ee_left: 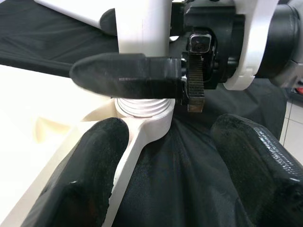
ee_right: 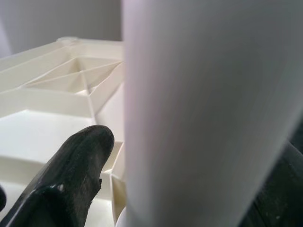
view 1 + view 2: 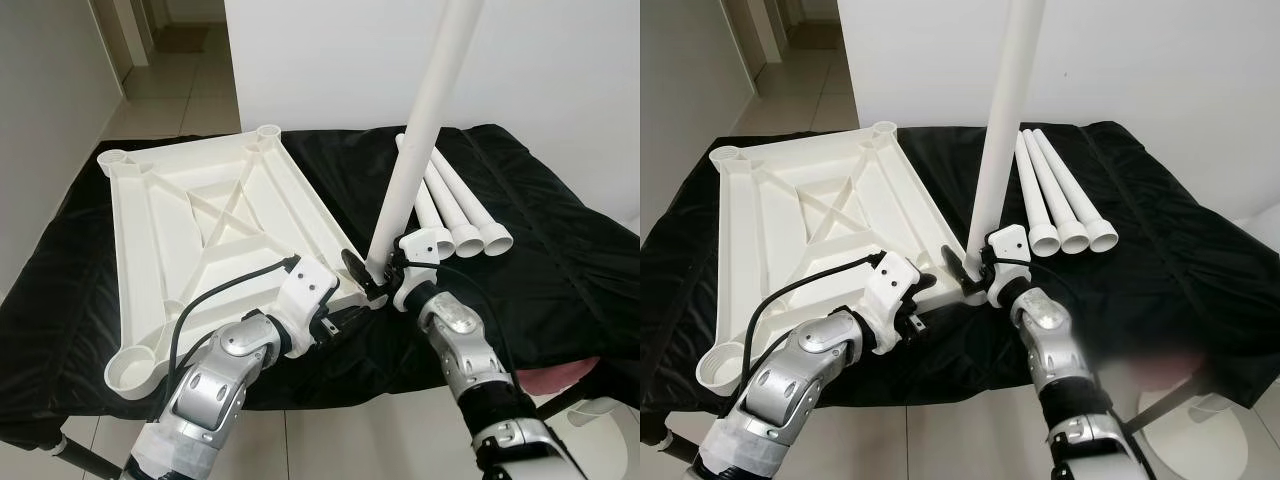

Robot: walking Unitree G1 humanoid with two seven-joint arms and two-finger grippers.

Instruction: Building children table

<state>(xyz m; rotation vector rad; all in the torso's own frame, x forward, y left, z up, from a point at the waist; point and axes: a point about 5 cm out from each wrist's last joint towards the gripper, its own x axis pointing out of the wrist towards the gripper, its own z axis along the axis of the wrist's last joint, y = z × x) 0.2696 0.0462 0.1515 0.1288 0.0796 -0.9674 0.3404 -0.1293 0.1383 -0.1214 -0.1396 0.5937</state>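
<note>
Currently my right pincer (image 3: 378, 272) is open low around the upright leg (image 3: 420, 130); left pincer (image 1: 165, 142), fingers apart, straddles the tabletop (image 3: 200, 215) corner. Leg looks light, stiff, smooth; I'd grip near its base.

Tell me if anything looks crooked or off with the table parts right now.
The white leg between the right gripper's open fingers stands at the tabletop's near corner socket, leaning slightly rather than plumb, its threads still showing above the socket in the left wrist view. The three spare legs lie tidily side by side on the black cloth.
</note>
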